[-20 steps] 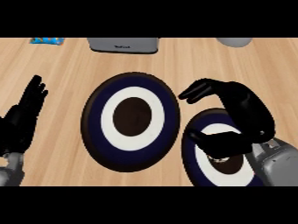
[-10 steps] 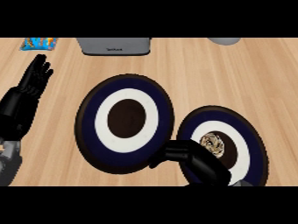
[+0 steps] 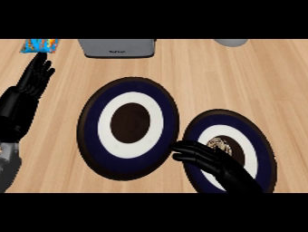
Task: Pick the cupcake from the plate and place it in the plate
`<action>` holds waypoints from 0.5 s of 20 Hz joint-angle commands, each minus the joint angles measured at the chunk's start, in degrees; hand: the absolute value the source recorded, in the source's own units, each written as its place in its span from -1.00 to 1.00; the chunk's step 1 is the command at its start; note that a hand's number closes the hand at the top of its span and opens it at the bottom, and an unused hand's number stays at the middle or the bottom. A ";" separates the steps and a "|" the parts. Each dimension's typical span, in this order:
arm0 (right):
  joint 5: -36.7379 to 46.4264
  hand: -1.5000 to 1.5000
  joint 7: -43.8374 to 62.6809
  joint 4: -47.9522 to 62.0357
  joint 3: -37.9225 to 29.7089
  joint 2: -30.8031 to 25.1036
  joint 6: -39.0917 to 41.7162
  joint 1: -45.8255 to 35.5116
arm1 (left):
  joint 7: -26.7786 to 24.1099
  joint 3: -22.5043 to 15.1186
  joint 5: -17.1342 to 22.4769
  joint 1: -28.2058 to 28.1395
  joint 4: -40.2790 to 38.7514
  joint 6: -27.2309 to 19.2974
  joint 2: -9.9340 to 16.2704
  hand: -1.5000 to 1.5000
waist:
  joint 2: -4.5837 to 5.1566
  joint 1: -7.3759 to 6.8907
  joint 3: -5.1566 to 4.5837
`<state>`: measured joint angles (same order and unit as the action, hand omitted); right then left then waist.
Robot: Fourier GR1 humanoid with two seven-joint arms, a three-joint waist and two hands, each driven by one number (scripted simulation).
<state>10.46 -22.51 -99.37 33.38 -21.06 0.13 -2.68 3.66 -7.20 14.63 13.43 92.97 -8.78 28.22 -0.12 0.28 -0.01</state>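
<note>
The large plate [image 3: 128, 122], dark blue with a white ring and a brown centre, lies in the middle of the wooden surface [image 3: 250, 77], and all places here are given from it. Just to its right and a little nearer to the robot lies a smaller plate [image 3: 253, 136] of the same colours; the two rims meet or almost meet, and I cannot tell which. The cupcake [image 3: 219, 145] sits in the centre of this smaller plate, and only a part of it shows.

The right hand [image 3: 210, 161] comes in from the lower edge, to the right of the large plate and over the inner side of the smaller one. Its fingers [image 3: 183, 152] are spread and nearly straight and they point toward the rim of the large plate. The hand covers part of the cupcake, but it does not hold it.

The left hand [image 3: 33, 79] rests far to the left of the large plate, with its fingers straight and pointing up.

Beyond the large plate, at the far edge, stands a grey box [image 3: 117, 47]. To the left of this box is a blue packet [image 3: 40, 44], and far to the right is a grey round object [image 3: 232, 42].
</note>
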 commanded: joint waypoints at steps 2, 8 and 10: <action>6.45 -1.00 12.06 -7.10 -3.11 -9.01 3.47 -4.34 | -1.18 1.72 0.26 0.67 -3.02 1.64 0.56 0.00 | -0.05 0.47 -0.17; 13.81 -1.00 30.96 -11.49 -1.75 -17.88 13.95 -9.55 | 0.19 0.36 -1.37 2.25 -2.18 -0.08 -0.95 0.00 | -0.15 0.38 -0.26; 11.69 -1.00 37.25 -15.88 -2.61 -21.50 20.82 -11.65 | 1.31 1.57 0.57 1.45 -1.02 1.74 0.44 0.00 | -0.41 0.14 -0.33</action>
<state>21.43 4.42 -110.71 31.18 -37.01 12.47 -10.72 3.95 -6.06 14.62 14.43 91.74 -7.59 28.43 -0.42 0.47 -0.27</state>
